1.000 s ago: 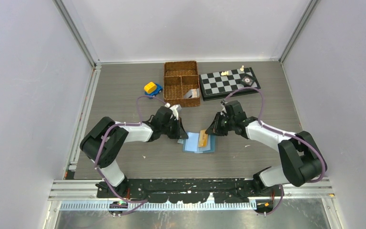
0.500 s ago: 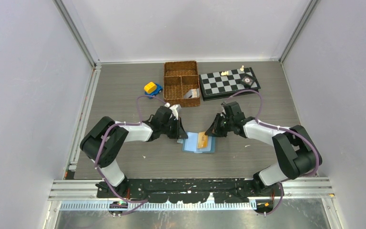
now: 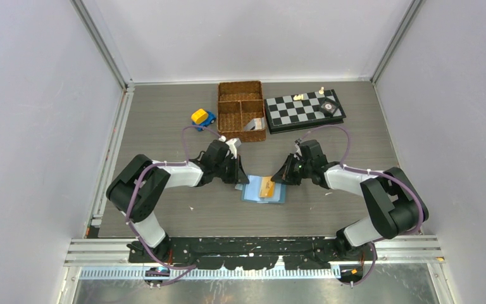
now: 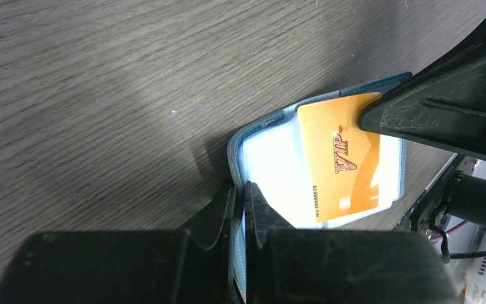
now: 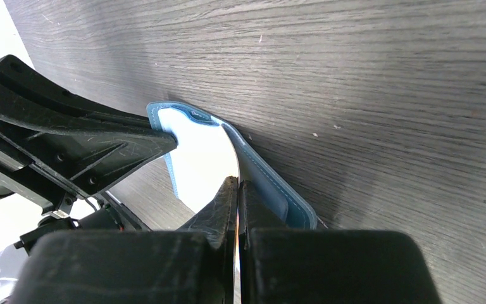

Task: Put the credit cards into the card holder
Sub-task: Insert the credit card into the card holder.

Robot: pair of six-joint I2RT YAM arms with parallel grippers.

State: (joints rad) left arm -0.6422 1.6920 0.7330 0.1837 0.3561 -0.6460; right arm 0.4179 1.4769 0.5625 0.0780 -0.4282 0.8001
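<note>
On the dark grey wood-grain table [image 3: 164, 126], a teal-blue folding card holder [image 4: 272, 158] lies open between the arms. The left gripper [image 4: 240, 190] is clamped on its left edge. The right gripper [image 5: 237, 183] pinches a thin orange-gold plastic credit card [image 4: 345, 158] by one end, over the pale pockets. The card looks light, stiff and slick, so an end pinch suits it; the soft holder needs pinning.

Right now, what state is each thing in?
card holder: open, one edge pinched.
orange-gold card: held tilted over the holder's pale pockets, one corner gripped.
left end effector: shut on card holder.
right end effector: shut on orange-gold card.
wicker basket: upright, grey item in one compartment.
chessboard: flat, pieces on it.
</note>
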